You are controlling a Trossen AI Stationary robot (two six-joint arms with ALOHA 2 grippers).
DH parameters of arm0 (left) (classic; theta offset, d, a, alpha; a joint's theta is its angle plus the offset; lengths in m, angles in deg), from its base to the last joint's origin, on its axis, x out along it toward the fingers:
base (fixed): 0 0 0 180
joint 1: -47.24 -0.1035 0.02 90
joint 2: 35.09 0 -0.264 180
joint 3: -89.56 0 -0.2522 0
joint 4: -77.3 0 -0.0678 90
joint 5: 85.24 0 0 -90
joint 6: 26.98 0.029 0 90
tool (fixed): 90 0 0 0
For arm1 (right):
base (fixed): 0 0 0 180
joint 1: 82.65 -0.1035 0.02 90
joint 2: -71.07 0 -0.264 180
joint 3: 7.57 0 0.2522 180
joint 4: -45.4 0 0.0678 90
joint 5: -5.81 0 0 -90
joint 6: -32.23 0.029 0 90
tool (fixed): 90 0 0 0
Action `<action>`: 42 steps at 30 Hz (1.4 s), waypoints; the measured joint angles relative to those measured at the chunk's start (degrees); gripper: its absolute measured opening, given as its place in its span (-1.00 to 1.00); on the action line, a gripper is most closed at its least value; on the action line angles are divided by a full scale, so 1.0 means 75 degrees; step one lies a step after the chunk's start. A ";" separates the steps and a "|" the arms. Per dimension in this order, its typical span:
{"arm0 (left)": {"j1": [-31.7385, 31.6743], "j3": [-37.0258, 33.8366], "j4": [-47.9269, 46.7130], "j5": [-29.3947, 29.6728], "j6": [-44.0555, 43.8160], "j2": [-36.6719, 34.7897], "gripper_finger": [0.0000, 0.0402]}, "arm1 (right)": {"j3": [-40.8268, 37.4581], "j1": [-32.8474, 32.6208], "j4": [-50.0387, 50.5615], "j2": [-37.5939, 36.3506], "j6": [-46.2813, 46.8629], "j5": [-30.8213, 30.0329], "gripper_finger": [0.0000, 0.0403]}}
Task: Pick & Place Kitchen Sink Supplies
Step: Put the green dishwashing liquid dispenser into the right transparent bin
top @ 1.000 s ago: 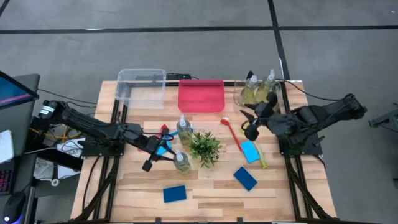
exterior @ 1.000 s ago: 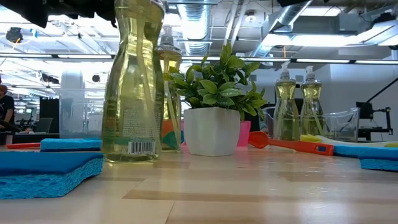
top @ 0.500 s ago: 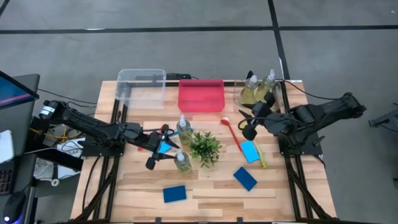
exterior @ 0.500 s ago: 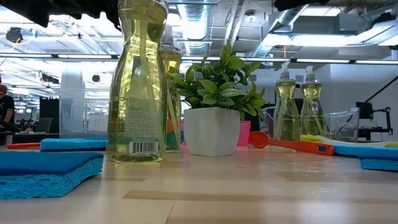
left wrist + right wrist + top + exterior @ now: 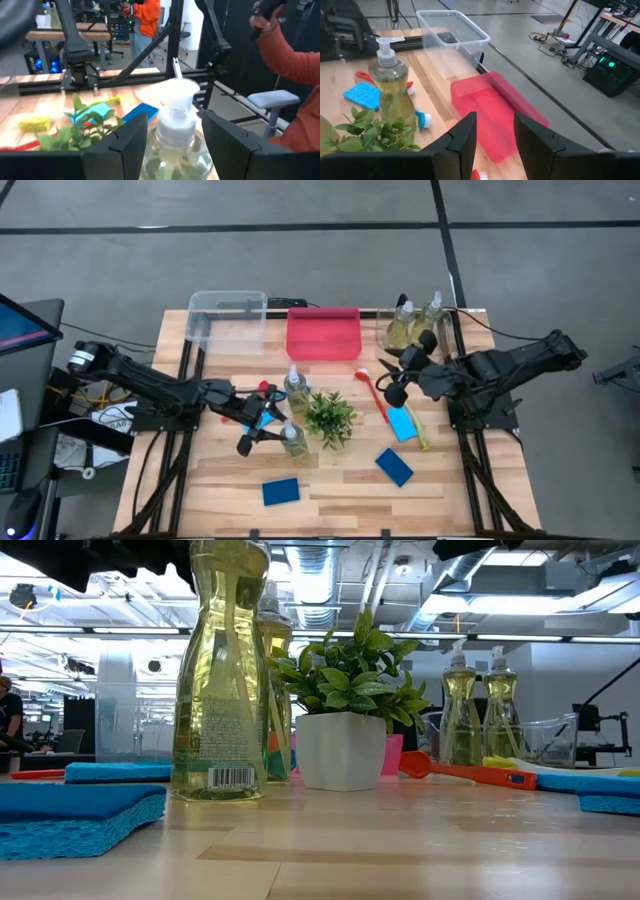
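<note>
A small clear pump bottle (image 5: 293, 440) of yellow-green liquid, white pump on top, stood upright near the middle of the wooden table (image 5: 340, 490), just beside the leafy plant (image 5: 330, 418). The left gripper (image 5: 262, 431) had its fingers (image 5: 131, 142) on either side of the bottle's neck, slightly apart from it. A 2nd bottle (image 5: 296, 386) stood behind. The right gripper (image 5: 397, 375) hovered above the red brush (image 5: 373, 394), jaws narrowly parted on nothing, short of the pink bin (image 5: 323, 333).
</note>
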 joint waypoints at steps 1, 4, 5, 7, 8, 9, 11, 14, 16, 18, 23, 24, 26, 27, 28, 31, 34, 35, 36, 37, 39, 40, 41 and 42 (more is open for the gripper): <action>-0.0003 0.0004 0.0069 0.0006 -0.0002 0.0084 -0.05 | 0.0000 0.0000 -0.0009 -0.0001 -0.0003 0.0003 -0.39; -0.0003 0.0004 0.0420 0.0017 -0.0007 0.0395 -0.05 | 0.0000 0.0000 -0.0062 0.0034 -0.0011 0.0017 -0.39; -0.0003 0.0004 0.0589 0.0019 -0.0008 0.0480 -0.06 | 0.0000 0.0000 -0.0069 0.0037 -0.0032 0.0020 -0.39; -0.0003 0.0004 0.0954 0.0019 -0.0030 0.0613 -0.06 | 0.0000 0.0000 -0.0077 0.0044 -0.0032 0.0022 -0.39; -0.0003 0.0004 0.1080 0.0021 -0.0030 0.0654 -0.06 | 0.0000 0.0000 -0.0079 0.0048 -0.0032 0.0023 -0.39; -0.0003 0.0004 0.1167 0.0024 -0.0032 0.0671 -0.06 | 0.0000 0.0000 -0.0079 0.0048 -0.0032 0.0023 -0.39; -0.0003 0.0004 0.1302 0.0033 -0.0030 0.0671 -0.06 | 0.0000 -0.0003 -0.0079 0.0048 -0.0032 0.0023 -0.39; -0.0003 0.0007 0.1331 0.0045 -0.0033 0.0660 -0.07 | 0.0000 -0.0003 -0.0079 0.0042 -0.0032 0.0023 -0.39; -0.0003 0.0004 0.1331 0.0048 -0.0041 0.0658 -0.08 | 0.0000 -0.0002 -0.0079 0.0042 -0.0032 0.0023 -0.39; -0.0003 0.0005 0.1342 0.0047 -0.0117 0.0658 -0.11 | 0.0000 0.0000 -0.0079 0.0042 -0.0032 0.0023 -0.39; -0.0003 0.0006 0.1342 0.0039 -0.0193 0.0658 -0.22 | 0.0000 0.0000 -0.0079 0.0042 -0.0033 0.0106 -0.39; -0.0003 0.0007 0.1339 0.0031 -0.0196 0.0658 -0.26 | 0.0000 0.0000 -0.0079 0.0042 -0.0032 0.0185 -0.39; -0.0003 0.0007 0.1339 0.0029 -0.0196 0.0658 -0.32 | 0.0000 0.0000 -0.0079 0.0042 -0.0032 0.0298 -0.39; -0.0003 0.0005 0.1339 0.0036 -0.0196 0.0658 -0.36 | 0.0000 0.0000 -0.0077 0.0054 -0.0032 0.0347 -0.39; -0.0003 0.0005 0.1339 0.0037 -0.0196 0.0658 -0.40 | 0.0000 0.0000 -0.0079 0.0079 -0.0032 0.0435 -0.39; -0.0003 0.0004 0.1342 0.0042 -0.0191 0.0655 -0.50 | 0.0000 0.0000 -0.0076 0.0086 -0.0032 0.0617 -0.39; -0.0003 0.0007 0.1351 0.0042 -0.0162 0.0655 -0.58 | 0.0000 0.0000 -0.0073 0.0090 -0.0032 0.0651 -0.39; -0.0003 0.0005 0.1359 0.0045 -0.0160 0.0655 -0.60 | 0.0000 0.0000 -0.0076 0.0092 -0.0032 0.0652 -0.39; -0.0003 0.0006 0.1366 0.0047 -0.0163 0.0652 -0.62 | 0.0000 0.0000 -0.0076 0.0092 -0.0032 0.0650 -0.39; -0.0003 0.0007 0.1376 0.0048 -0.0178 0.0653 -0.63 | 0.0000 0.0000 -0.0076 0.0092 -0.0032 0.0653 -0.39; -0.0003 0.0005 0.1383 0.0049 -0.0194 0.0652 -0.64 | 0.0000 0.0000 -0.0076 0.0092 -0.0032 0.0650 -0.39; -0.0003 0.0004 0.1386 0.0048 -0.0196 0.0652 -0.64 | 0.0000 0.0000 -0.0076 0.0092 -0.0032 0.0650 -0.39; -0.0003 0.0004 0.1389 0.0048 -0.0199 0.0652 -0.64 | 0.0000 0.0000 -0.0076 0.0092 -0.0032 0.0650 -0.39; -0.0003 0.0007 0.1392 0.0048 -0.0199 0.0655 -0.64 | 0.0000 0.0000 -0.0076 0.0092 -0.0032 0.0650 -0.39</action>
